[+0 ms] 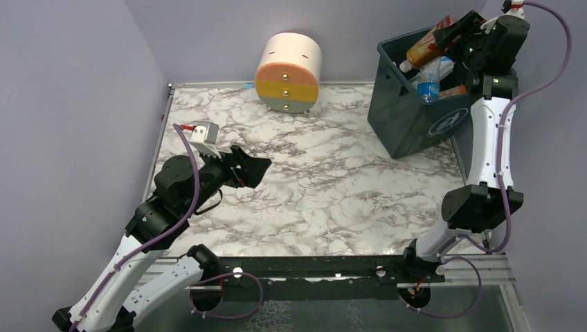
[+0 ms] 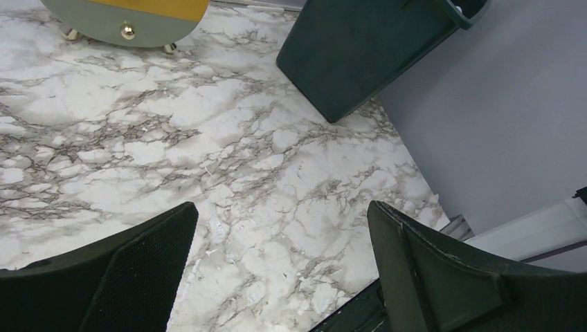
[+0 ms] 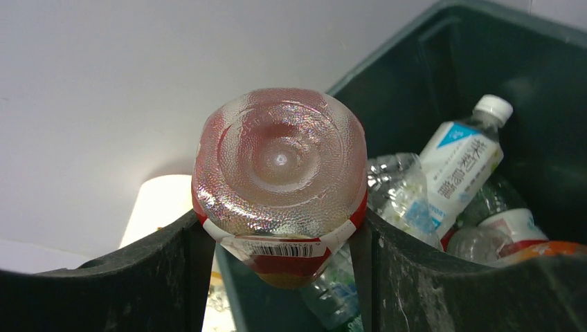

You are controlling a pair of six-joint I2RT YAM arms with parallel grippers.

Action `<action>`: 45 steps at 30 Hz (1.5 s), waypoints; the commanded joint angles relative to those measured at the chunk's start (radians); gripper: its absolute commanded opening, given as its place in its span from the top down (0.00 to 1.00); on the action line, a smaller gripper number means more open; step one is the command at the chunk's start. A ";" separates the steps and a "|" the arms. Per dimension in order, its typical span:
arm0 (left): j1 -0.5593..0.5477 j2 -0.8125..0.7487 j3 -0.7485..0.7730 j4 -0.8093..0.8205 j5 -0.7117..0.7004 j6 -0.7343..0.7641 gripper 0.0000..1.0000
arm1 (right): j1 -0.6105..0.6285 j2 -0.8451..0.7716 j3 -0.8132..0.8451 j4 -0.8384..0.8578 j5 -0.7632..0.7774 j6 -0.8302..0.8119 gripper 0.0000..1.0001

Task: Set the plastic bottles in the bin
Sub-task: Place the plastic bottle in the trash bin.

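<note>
Red-labelled bottle (image 3: pixel 280 159) over the bin (image 1: pixel 401 117)
Right pincer (image 3: pixel 280 232) clamps it at the far right; left pincer (image 2: pixel 280 214) gapes empty, near left.

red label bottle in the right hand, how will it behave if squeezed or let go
The red-label bottle looks thin-walled, so it probably dents under a harder squeeze. Orange showing below its clear base suggests some liquid, weighting the cap end. Released by the right hand, it likely drops into the bin.

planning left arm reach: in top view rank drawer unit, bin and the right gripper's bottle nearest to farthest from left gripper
From the left gripper:
1. drawer unit, back centre
2. bin, back right
3. held bottle, over the bin
</note>
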 commanded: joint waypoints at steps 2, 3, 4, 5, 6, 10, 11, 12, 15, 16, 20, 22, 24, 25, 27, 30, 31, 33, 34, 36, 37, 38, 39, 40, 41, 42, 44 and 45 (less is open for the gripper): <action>-0.002 -0.007 -0.012 0.008 0.003 0.005 0.01 | -0.001 -0.004 -0.076 0.076 -0.007 0.015 0.37; -0.003 -0.008 -0.015 0.009 0.003 0.005 0.01 | -0.001 -0.008 -0.093 0.083 -0.010 0.014 0.36; -0.002 -0.007 -0.017 0.010 0.004 0.003 0.01 | -0.001 -0.009 -0.105 0.084 -0.016 0.014 0.34; -0.002 -0.005 -0.018 0.009 0.003 0.004 0.01 | -0.001 -0.010 -0.116 0.084 -0.019 0.012 0.32; -0.002 -0.003 -0.019 0.010 0.003 0.002 0.01 | -0.001 -0.012 -0.127 0.084 -0.025 0.011 0.29; -0.002 0.000 -0.023 0.018 0.007 0.001 0.01 | -0.001 -0.030 -0.182 0.100 -0.051 0.011 0.25; -0.003 0.002 -0.024 0.021 0.007 0.001 0.01 | -0.001 -0.037 -0.200 0.112 -0.060 0.013 0.25; -0.002 0.004 -0.025 0.022 0.010 0.000 0.01 | -0.001 -0.042 -0.221 0.124 -0.072 0.011 0.25; -0.002 0.007 -0.027 0.027 0.013 -0.002 0.01 | -0.001 -0.038 -0.230 0.128 -0.084 0.011 0.25; -0.002 0.008 -0.026 0.026 0.014 -0.003 0.01 | -0.001 -0.028 -0.219 0.121 -0.086 0.009 0.25; -0.002 0.003 -0.025 0.025 0.014 -0.003 0.01 | -0.001 0.001 -0.168 0.068 -0.088 -0.002 0.18; -0.002 0.002 -0.026 0.025 0.012 -0.004 0.01 | -0.001 -0.017 -0.174 0.073 -0.071 0.000 0.11; -0.003 0.002 -0.028 0.026 0.012 -0.006 0.01 | -0.001 -0.026 -0.160 0.065 -0.070 -0.001 0.09; -0.002 0.002 -0.029 0.026 0.013 -0.008 0.01 | -0.001 -0.028 -0.148 0.059 -0.077 -0.001 0.09; -0.003 0.004 -0.030 0.026 0.013 -0.010 0.01 | -0.001 -0.030 -0.126 0.041 -0.100 0.001 0.09; -0.002 0.008 -0.033 0.030 0.013 -0.012 0.01 | -0.001 -0.055 -0.138 0.039 -0.139 0.005 0.05; -0.002 0.007 -0.037 0.032 0.013 -0.011 0.01 | -0.001 -0.081 -0.164 0.064 -0.166 0.005 0.02; -0.002 0.009 -0.041 0.041 0.013 -0.012 0.01 | -0.001 -0.131 -0.228 0.103 -0.190 0.008 0.00; -0.002 0.009 -0.046 0.044 0.009 -0.011 0.01 | -0.001 -0.155 -0.262 0.120 -0.200 0.008 0.01; -0.002 0.014 -0.053 0.052 0.001 -0.005 0.01 | -0.001 -0.209 -0.330 0.154 -0.223 0.008 0.00; -0.002 0.017 -0.055 0.057 -0.005 0.000 0.01 | -0.001 -0.231 -0.361 0.168 -0.233 0.009 0.00; -0.002 0.020 -0.057 0.062 -0.011 0.007 0.01 | -0.001 -0.256 -0.394 0.180 -0.241 0.007 0.00; -0.002 0.023 -0.064 0.068 -0.020 0.014 0.01 | -0.001 -0.277 -0.423 0.190 -0.249 0.006 0.00; -0.002 0.025 -0.073 0.070 -0.033 0.019 0.01 | 0.000 -0.298 -0.452 0.199 -0.255 0.004 0.00; -0.003 0.030 -0.077 0.072 -0.043 0.031 0.01 | -0.001 -0.319 -0.480 0.206 -0.264 -0.001 0.00; -0.003 0.032 -0.082 0.075 -0.055 0.039 0.01 | -0.001 -0.338 -0.506 0.213 -0.271 -0.007 0.00; -0.003 0.038 -0.087 0.076 -0.088 0.051 0.01 | -0.001 -0.381 -0.562 0.225 -0.280 -0.020 0.00; -0.002 0.040 -0.091 0.076 -0.109 0.054 0.01 | -0.001 -0.401 -0.598 0.230 -0.282 -0.029 0.00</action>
